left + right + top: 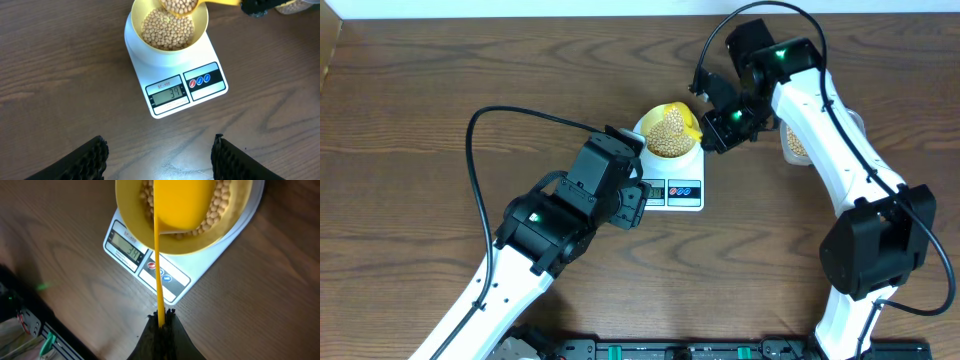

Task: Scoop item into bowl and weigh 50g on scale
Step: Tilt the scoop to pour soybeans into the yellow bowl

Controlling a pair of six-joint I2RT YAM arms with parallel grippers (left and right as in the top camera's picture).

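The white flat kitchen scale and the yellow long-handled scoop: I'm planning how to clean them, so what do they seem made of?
White flat kitchen scale: probably smooth moulded plastic, judging by its even colour and soft sheen. Yellow long-handled scoop: likely plastic too, with one uniform colour, a thin handle and a slight gloss.

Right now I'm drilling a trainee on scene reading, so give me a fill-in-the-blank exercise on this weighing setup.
1. The bowl of beans sits on the white ____.
2. The right gripper is shut on the handle of a yellow ____.
3. The left gripper is ____ and holds nothing.
Missing words: scale; scoop; open.
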